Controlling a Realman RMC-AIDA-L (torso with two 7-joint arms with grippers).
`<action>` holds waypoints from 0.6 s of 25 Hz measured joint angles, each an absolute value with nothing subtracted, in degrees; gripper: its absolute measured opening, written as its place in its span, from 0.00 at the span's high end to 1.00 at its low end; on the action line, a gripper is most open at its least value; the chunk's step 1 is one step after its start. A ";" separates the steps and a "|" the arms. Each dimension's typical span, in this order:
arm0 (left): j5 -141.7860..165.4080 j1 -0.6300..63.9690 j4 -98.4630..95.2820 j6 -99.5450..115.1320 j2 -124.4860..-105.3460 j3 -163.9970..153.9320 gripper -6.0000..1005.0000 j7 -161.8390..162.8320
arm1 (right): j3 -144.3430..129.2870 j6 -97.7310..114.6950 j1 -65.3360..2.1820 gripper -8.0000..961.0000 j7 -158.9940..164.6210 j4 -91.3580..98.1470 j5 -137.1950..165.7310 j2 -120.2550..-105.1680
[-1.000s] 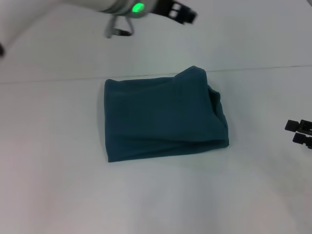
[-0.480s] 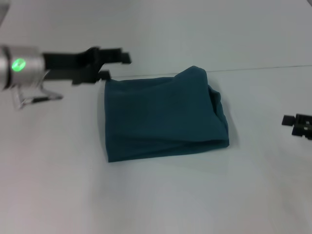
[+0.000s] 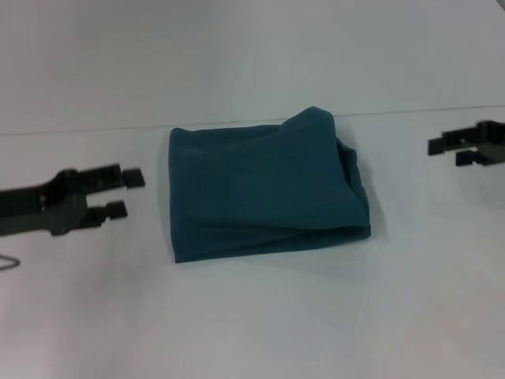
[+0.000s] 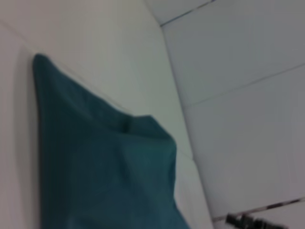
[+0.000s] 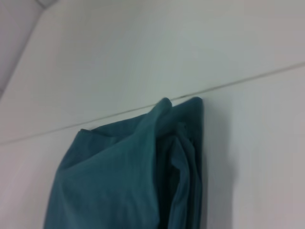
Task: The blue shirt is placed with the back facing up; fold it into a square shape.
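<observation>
The shirt (image 3: 264, 189) lies on the table (image 3: 252, 316), already folded into a rough, slightly wide rectangle with the plain side up. Left of the shirt, just beside its left edge but not touching, the left gripper (image 3: 120, 193) hovers with its two fingers parted and nothing between them. Right of the shirt and well apart from it, the right gripper (image 3: 454, 151) hangs at the frame edge, its fingers likewise spread and empty. The shirt reads as soft, light cotton: it will drape and sag the moment it is lifted, and the stacked layers will likely slide over one another unless a pinch takes the whole thickness. Its left edge is a clean, straight fold and looks like the safest place to take hold; the right side is bunched, with loose layers and a raised hump at the far right corner (image 5: 183, 112), so a grasp there may catch only the top ply. The near edge shows a diagonal crease where an under layer peeks out. Nothing here is fragile, but the table looks smooth, so the bundle may skid if pushed rather than pinched. Any lettering is hidden underneath, the sleeves and collar are tucked out of sight, and how many layers are stacked cannot be told. The left wrist view shows the shirt (image 4: 95, 167) cut off, with a dark gripper tip (image 4: 245, 221), too small to read, beyond it.
</observation>
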State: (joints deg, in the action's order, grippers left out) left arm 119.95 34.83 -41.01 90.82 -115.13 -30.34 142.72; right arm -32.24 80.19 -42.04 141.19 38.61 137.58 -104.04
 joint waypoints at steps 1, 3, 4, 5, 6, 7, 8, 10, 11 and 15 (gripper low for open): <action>120.82 34.31 -41.12 90.95 -115.28 -30.26 0.16 142.29 | -32.72 79.82 -43.63 0.21 142.27 38.54 139.13 -103.98; 121.68 33.66 -41.09 89.92 -115.87 -30.29 0.16 141.41 | -34.32 78.75 -46.68 0.21 145.26 38.77 142.68 -104.07; 121.80 33.47 -40.95 89.16 -116.34 -30.45 0.16 140.96 | -35.03 78.41 -47.97 0.21 146.68 39.12 144.01 -104.23; 121.80 33.34 -40.88 88.12 -116.80 -30.64 0.16 140.70 | -35.83 78.06 -49.32 0.21 148.06 39.59 145.50 -104.42; 121.80 33.25 -40.83 87.28 -117.24 -30.87 0.16 140.49 | -36.53 77.86 -50.61 0.21 149.43 40.07 146.81 -104.69; 121.80 33.18 -40.70 85.62 -117.91 -31.49 0.16 140.32 | -37.32 77.59 -51.81 0.21 150.94 40.83 148.10 -104.93; 121.80 33.15 -40.54 84.35 -118.23 -31.97 0.16 140.25 | -38.01 77.36 -52.63 0.21 152.05 41.47 149.06 -105.16; 121.80 33.24 -39.83 82.06 -118.68 -32.81 0.16 140.19 | -39.37 76.51 -54.14 0.21 154.54 42.47 151.34 -105.31; 121.80 33.37 -39.40 81.24 -118.76 -33.17 0.16 140.19 | -39.95 76.00 -54.94 0.21 155.80 42.74 152.54 -105.30; 121.77 33.86 -38.69 79.69 -118.88 -34.60 0.16 140.10 | -40.60 74.65 -57.49 0.21 158.05 42.81 156.18 -105.09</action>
